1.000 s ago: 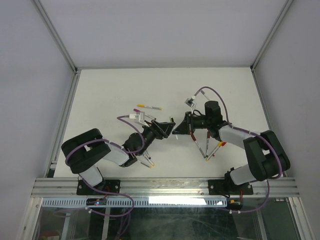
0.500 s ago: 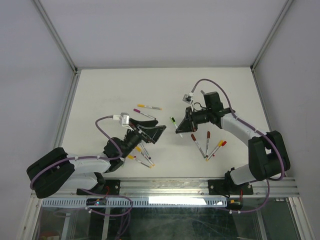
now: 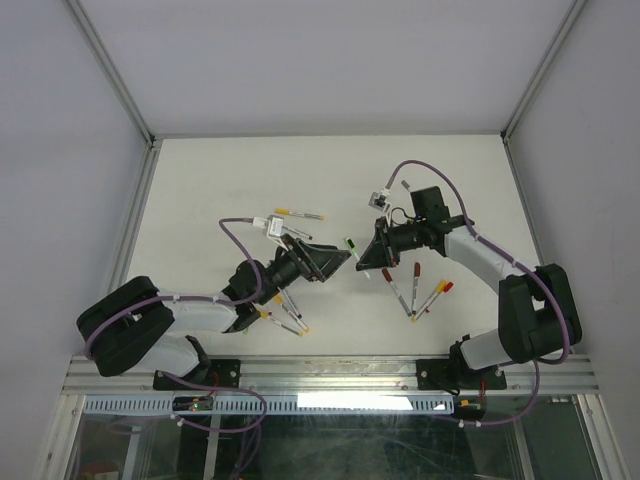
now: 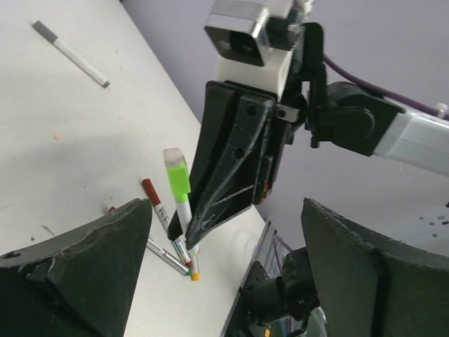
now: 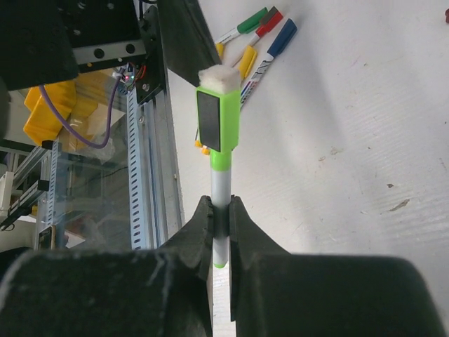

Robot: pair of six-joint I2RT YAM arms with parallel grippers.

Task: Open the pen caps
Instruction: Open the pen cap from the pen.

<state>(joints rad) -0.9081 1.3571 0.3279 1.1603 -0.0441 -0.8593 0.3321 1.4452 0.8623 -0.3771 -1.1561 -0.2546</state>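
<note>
The table [image 3: 200, 190] carries 2 arms reaching in from the near edge, so that their grippers meet above its middle. The right arm [image 3: 485, 262] angles left and the left arm [image 3: 200, 312] angles right. We judge they face each other so that 1 can steady a pen while the other pulls.

The left gripper [image 3: 336, 264] has its jaws spread wide with nothing in them. In its wrist view the fingers [image 4: 77, 270] frame the pen, which looks to us like lining up to close on the capped end.

The right gripper [image 5: 219, 210] is clamped on the barrel [image 5: 220, 184] low down. That leaves the top end free and pointing toward the left gripper.

Loose pens [image 3: 415, 290] lie on the table near the right arm, with more near the left arm and 1 farther back. Their coloured ends suggest they are capped and waiting their turn.

The green cap [image 5: 219, 123] sits on the held pen, in the air between the 2 grippers and close to the open jaws. We cannot tell whether it is already between the fingers. It is not yet off.
</note>
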